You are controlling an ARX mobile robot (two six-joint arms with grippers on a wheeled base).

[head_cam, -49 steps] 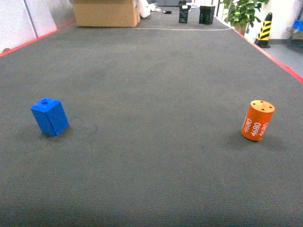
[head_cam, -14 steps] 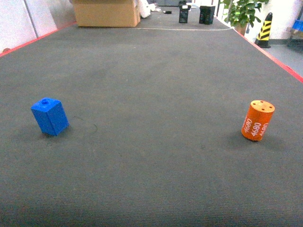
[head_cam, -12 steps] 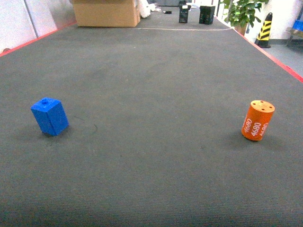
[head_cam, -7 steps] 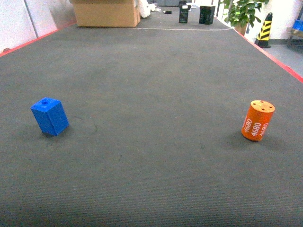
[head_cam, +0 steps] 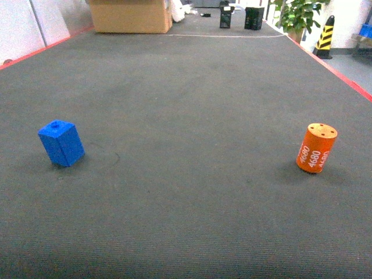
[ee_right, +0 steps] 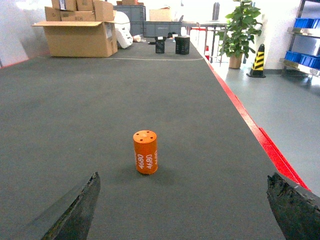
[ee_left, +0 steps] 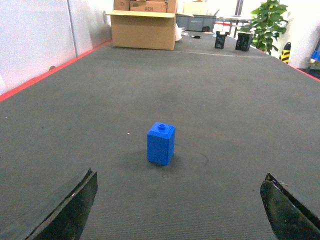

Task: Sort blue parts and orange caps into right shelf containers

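A blue part (head_cam: 61, 143) stands on the dark carpet at the left of the head view, and an orange cap (head_cam: 316, 147) marked "4680" stands upright at the right. Neither gripper shows in the head view. In the left wrist view the blue part (ee_left: 161, 143) sits ahead of my left gripper (ee_left: 179, 175), which is open wide and empty. The right wrist view has the orange cap (ee_right: 145, 151) ahead and slightly left of my right gripper (ee_right: 184, 176), also open and empty. Blue crates (ee_right: 306, 23) rest on a shelf far off to the right.
A cardboard box (head_cam: 131, 15) stands at the far end of the carpet beside two black boxes (head_cam: 253, 17). A red border stripe (head_cam: 343, 75) runs along the right edge. Beyond it are a potted plant (head_cam: 296, 14) and a yellow-black bollard (head_cam: 325, 36).
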